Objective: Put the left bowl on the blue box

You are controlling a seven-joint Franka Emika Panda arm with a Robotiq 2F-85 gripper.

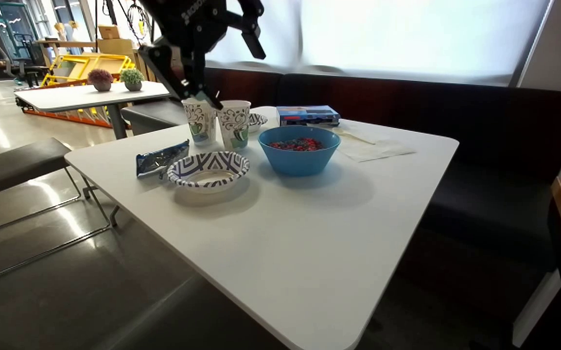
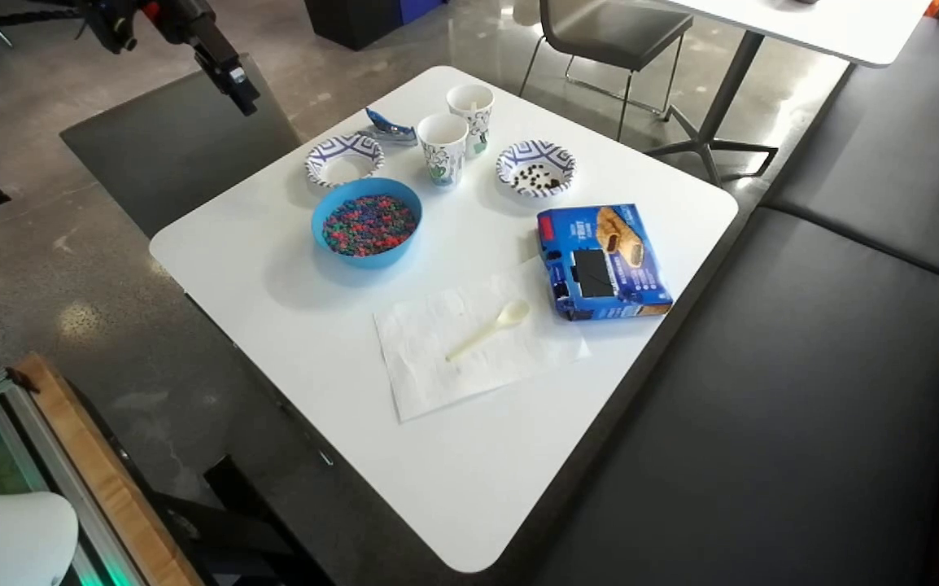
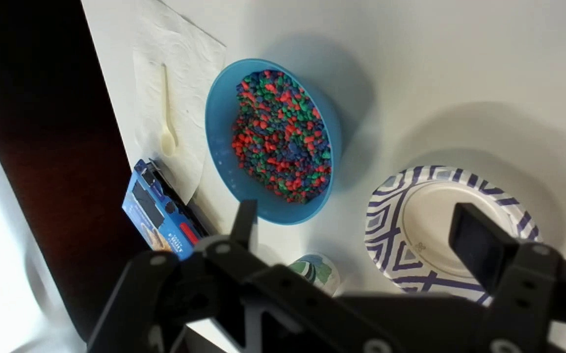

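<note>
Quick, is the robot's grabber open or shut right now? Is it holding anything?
Gripper: open, fingers spread wide apart, holding nothing.

I saw the left bowl (image 2: 345, 161), white and shallow with a dark geometric pattern around its wall, sitting upright on the tabletop (image 2: 469, 488), just beside the light-blue bowl (image 1: 299, 163). The blue box (image 2: 604, 262), printed with pastry and white lettering, lay flat, farther from the light-blue bowl.

My hand (image 3: 355, 218) is black. I see a white surface (image 2: 453, 488), a white paper bowl (image 3: 430, 225) with purple-blue geometric lines, a light-blue bowl (image 1: 300, 163), a blue snack box (image 2: 628, 277) patched red.
</note>
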